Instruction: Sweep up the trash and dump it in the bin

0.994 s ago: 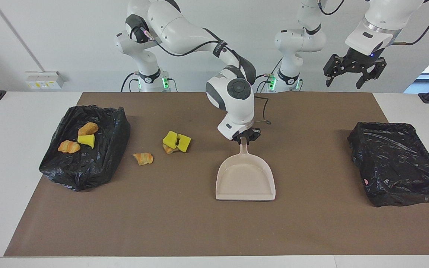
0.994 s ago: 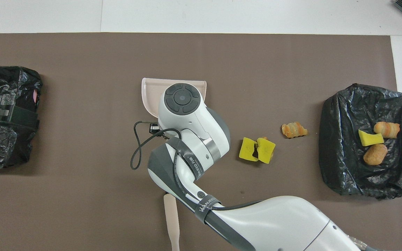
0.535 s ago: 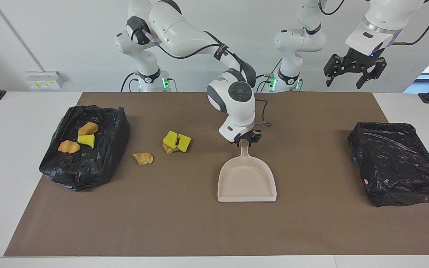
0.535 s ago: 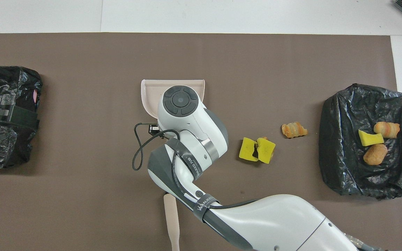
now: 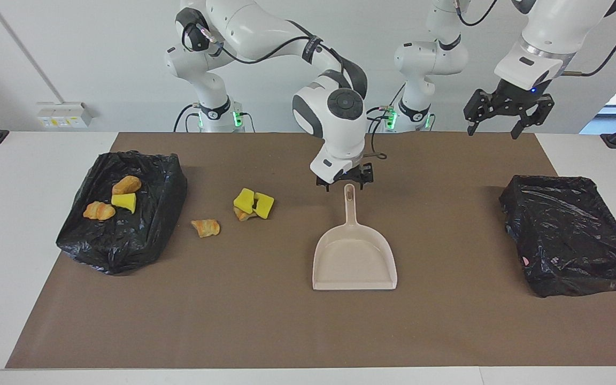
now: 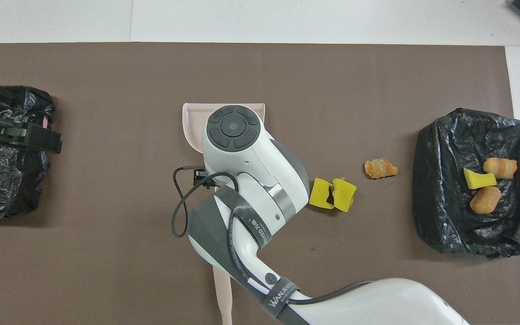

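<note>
The trash shows as two yellow sponge chunks [image 5: 253, 203] [image 6: 332, 193] with a brown lump tucked against them, and a croissant piece [image 5: 206, 227] [image 6: 380, 168], all on the brown mat. Three more chunks [image 5: 118, 199] [image 6: 485, 186] lie on the black-bagged bin [image 5: 126, 240] [image 6: 445, 216] at the right arm's end. The beige dustpan [image 5: 354, 259] [image 6: 191, 122] lies flat mid-mat. My right gripper [image 5: 344, 181] is open just above the tip of its handle [image 5: 349, 203], holding nothing. My left gripper [image 5: 506, 111] [image 6: 27, 137] hangs open, high over the left arm's end.
A second black-bagged bin [image 5: 572, 235] [image 6: 2, 189] stands at the left arm's end. A beige brush handle [image 6: 221, 293] lies on the mat nearer to the robots than the dustpan, partly under my right arm. The right arm covers most of the dustpan in the overhead view.
My right gripper has let go of the dustpan handle, opened and risen back toward the robots. The dustpan now lies flat on the mat. The left gripper has shifted slightly.
</note>
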Controlling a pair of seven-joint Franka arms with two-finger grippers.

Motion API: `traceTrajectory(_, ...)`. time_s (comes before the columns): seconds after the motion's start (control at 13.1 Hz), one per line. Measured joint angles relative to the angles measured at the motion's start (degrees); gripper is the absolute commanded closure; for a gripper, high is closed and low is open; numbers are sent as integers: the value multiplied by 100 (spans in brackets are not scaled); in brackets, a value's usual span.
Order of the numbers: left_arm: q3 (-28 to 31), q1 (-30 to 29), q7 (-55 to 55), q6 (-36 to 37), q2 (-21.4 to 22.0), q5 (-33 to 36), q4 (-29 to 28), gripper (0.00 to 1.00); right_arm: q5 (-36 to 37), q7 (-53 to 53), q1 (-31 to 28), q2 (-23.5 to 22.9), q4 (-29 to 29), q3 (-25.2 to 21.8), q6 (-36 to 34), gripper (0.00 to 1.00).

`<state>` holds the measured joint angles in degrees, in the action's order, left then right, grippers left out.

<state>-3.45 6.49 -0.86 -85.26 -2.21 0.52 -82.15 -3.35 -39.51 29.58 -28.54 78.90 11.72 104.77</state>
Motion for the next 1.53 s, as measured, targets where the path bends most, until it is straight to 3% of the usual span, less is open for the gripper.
traceTrajectory(0.54,-660,62,374,-1425,-623,10,-770,0,-826,412,307,1817,2017,88,-431,0)
traceTrajectory(0.92,-1322,108,1527,-2188,-1200,425,-1039,0,-1671,390,1105,3010,4247,103,936,0)
traceTrajectory(1.15,-1710,225,2177,-2834,-1526,608,-1409,0,-1834,134,1547,3257,4975,103,1545,0)
traceTrajectory(1.53,-1923,286,2444,-3807,-1574,624,-2240,0,-1853,-205,2027,3193,5626,100,2460,0)
